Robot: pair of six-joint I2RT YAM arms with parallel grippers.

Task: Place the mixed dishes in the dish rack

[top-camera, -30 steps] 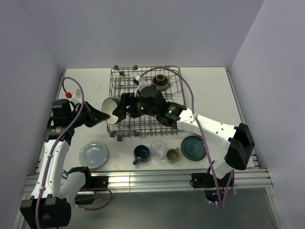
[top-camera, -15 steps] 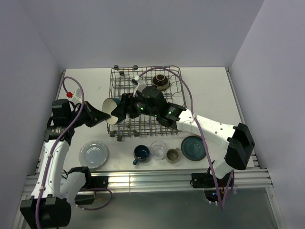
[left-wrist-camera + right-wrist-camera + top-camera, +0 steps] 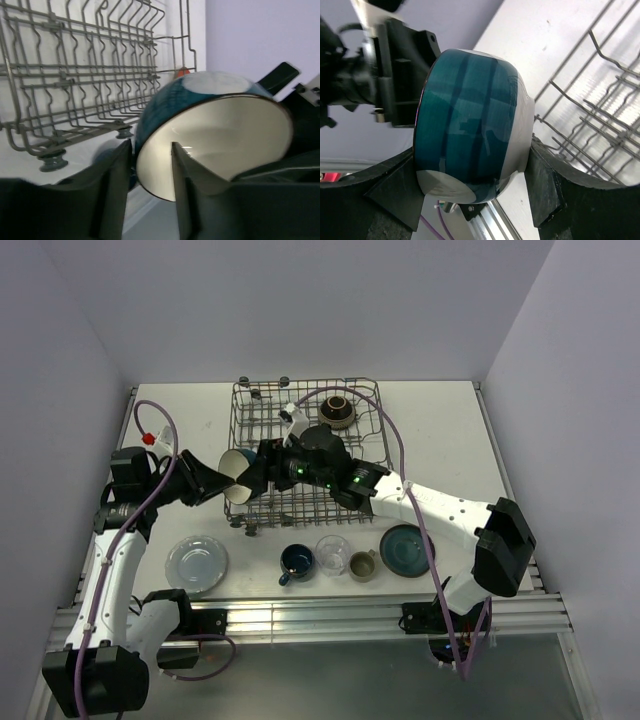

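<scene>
Top external, 1 brown bowl (image 3: 337,410) in dish rack (image 3: 256,422), teal bowl (image 3: 236,476) beside

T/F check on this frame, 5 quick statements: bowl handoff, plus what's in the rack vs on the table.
1. The teal bowl sits between the right gripper's fingers. True.
2. The brown bowl stands on the table beside the mug. False: it is inside the dish rack, at its far right.
3. The clear glass stands between the blue mug and the beige cup. True.
4. The teal plate is loaded in the rack. False: it lies on the table, right of the cup.
5. The left gripper's fingers straddle the bowl's rim. True.
</scene>
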